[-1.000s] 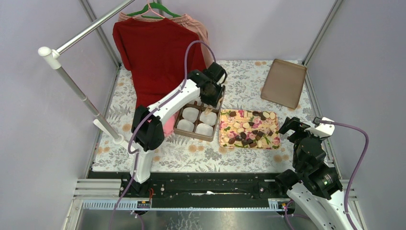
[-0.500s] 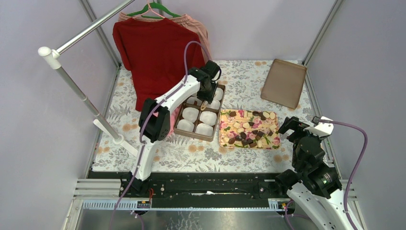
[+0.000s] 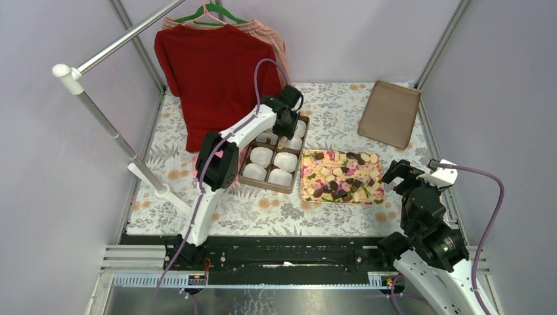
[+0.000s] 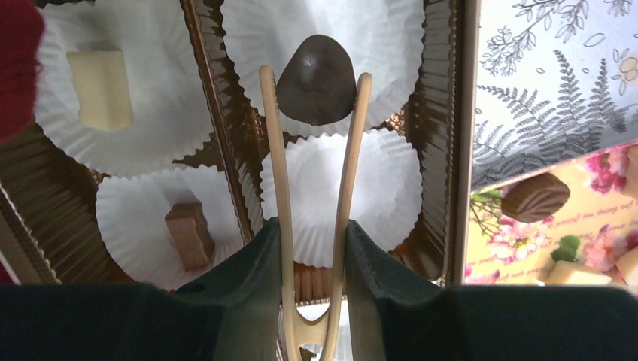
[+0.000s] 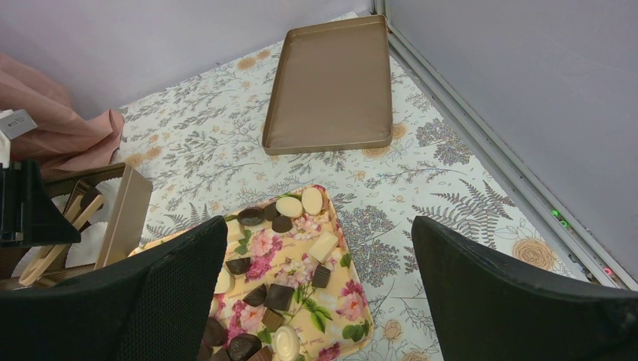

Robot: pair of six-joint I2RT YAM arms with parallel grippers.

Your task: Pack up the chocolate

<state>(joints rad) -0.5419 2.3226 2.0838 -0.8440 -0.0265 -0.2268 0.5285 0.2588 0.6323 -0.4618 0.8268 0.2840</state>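
Right gripper (image 3: 395,180): nearest item, at the near right of the floral tablecloth (image 3: 263,210), just beside the right end of the flowered tray (image 3: 307,187); its two black fingers are spread wide with nothing between them. Flowered tray: flat, lying right of centre, touching or just beside the brown box (image 4: 444,150) on its left. Chocolate (image 3: 341,180): many loose pieces scattered over the tray, dark brown, tan and cream, round, oval and squarish. Brown box: divided into compartments, each lined with a white crinkled paper cup (image 4: 338,188); the near right cup shown by the left wrist camera holds nothing. Tan block (image 4: 188,233): one piece in the near left cup. Cream block (image 4: 101,86): one piece in the far left cup. Left gripper (image 4: 312,233): reaches over the box, its fingers pressed onto the arms of a pair of pale tongs (image 4: 346,165). Dark oval piece (image 4: 316,79): pinched between the tong tips above the far right cup; whether it rests on the paper cannot be told. Shallow brown tray (image 3: 389,113): lies at the far right corner, well apart from the box. Red shirt (image 3: 213,79): hangs at the far left on a green hanger (image 3: 210,13), with a pink garment (image 3: 272,39) behind it, from a slanting rail (image 3: 125,39).
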